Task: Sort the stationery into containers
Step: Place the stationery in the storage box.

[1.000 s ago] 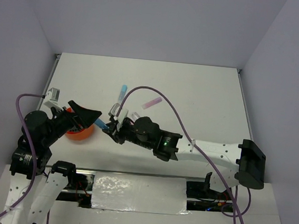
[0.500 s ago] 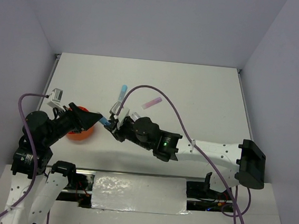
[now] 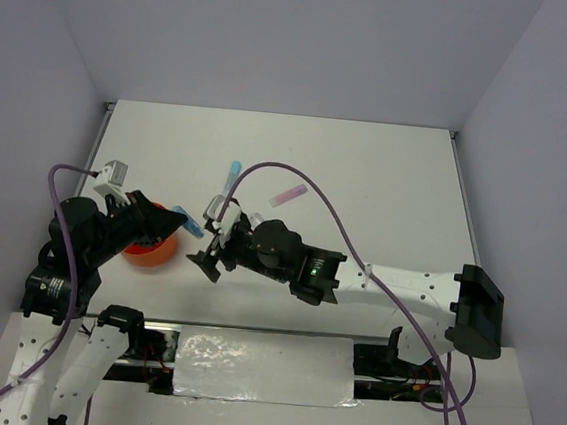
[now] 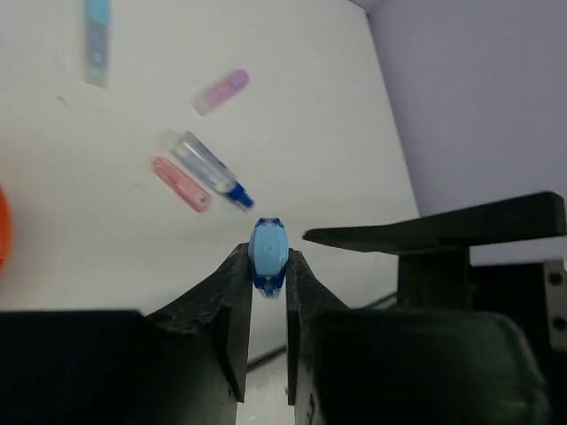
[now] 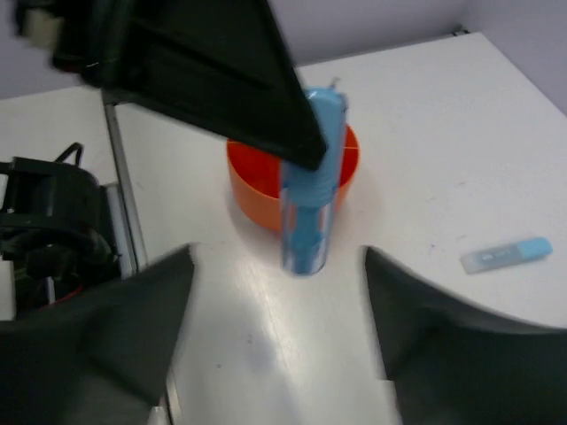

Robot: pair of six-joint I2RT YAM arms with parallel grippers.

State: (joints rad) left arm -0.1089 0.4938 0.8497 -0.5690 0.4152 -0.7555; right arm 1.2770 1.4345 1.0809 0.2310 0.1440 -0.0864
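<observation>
By orange cup (image 5: 252,199), blue pen (image 5: 312,208)

White table (image 3: 388,172), pale lilac walls (image 3: 281,31), crinkled shiny sheet (image 3: 263,368) along its near edge

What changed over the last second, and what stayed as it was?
The left gripper closed its fingers on the blue piece; the right gripper let it go, opened and drew back a little. The orange cup, blue-tipped pen and pink piece stayed put.
</observation>
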